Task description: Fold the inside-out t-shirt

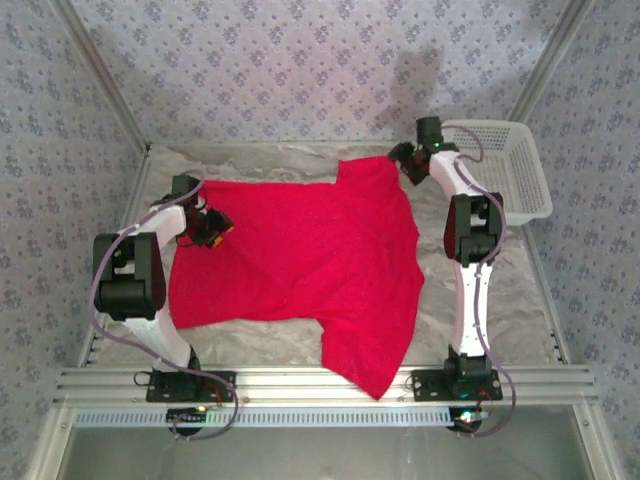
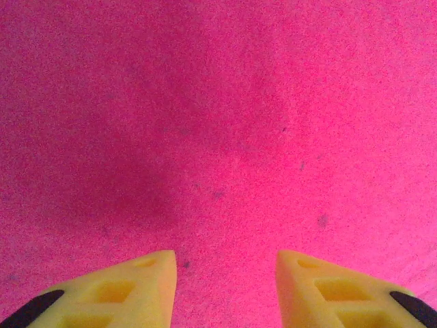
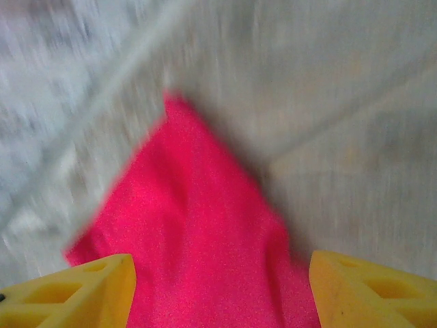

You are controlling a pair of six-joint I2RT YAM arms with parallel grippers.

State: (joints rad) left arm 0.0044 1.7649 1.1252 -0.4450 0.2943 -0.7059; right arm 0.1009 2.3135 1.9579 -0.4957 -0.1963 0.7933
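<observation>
The t-shirt [image 1: 300,250] is soft, matt red cloth. Beneath it the table cover [image 1: 522,312] looks crinkled, pale and faintly shiny; right of it the basket [image 1: 522,180] is white latticed plastic.

Top cam: bright, even, diffuse light, no glare; only weak soft shadows on the pale crumpled table covering [image 1: 520,300]. Faint grey shadow patch on the floral-patterned back wall [image 1: 405,70] at 1 o'clock. The bright red short-sleeved cloth t-shirt [image 1: 300,260] is oversaturated, folds barely read. Left wrist cam: cloth goes hot pink, grainy w/ noise, dimmer patch at 8 o'clock; the left gripper's [image 2: 225,263] yellow fingers [image 2: 136,287] fairly sharp. Right wrist cam: heavy motion blur, bkgd smeared, shirt edges soft, dark shadow beside cloth at 4 o'clock.
</observation>
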